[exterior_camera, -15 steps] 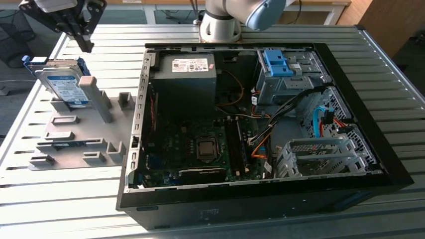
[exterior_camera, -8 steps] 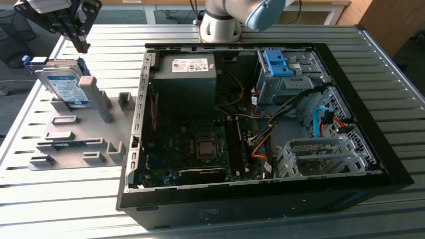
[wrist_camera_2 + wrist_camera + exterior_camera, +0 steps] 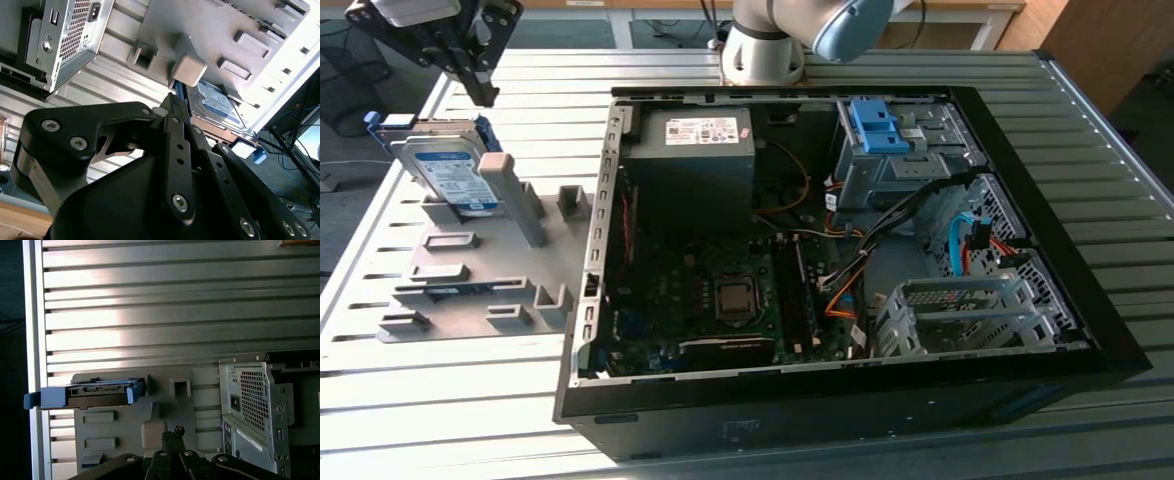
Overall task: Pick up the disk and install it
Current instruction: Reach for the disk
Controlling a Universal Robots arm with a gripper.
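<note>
The disk (image 3: 447,172) stands on edge in a slot at the far end of the grey holder (image 3: 494,265), on the exterior view's left. It is silver-grey with a white-and-blue label and a blue carrier frame. In both wrist views I also see the disk (image 3: 218,103) (image 3: 92,393) in the holder. My gripper (image 3: 482,92) hangs above and just behind the disk, not touching it. The black fingers (image 3: 174,107) are pressed together at their tips with nothing between them, and the gripper (image 3: 172,434) is shut.
An open computer case (image 3: 1067,250) lies flat on the slatted metal table (image 3: 427,400), at the exterior view's right of the holder. Inside are a dark power supply (image 3: 700,160), a blue bracket (image 3: 874,125) on the drive bay, and a metal drive cage (image 3: 961,310).
</note>
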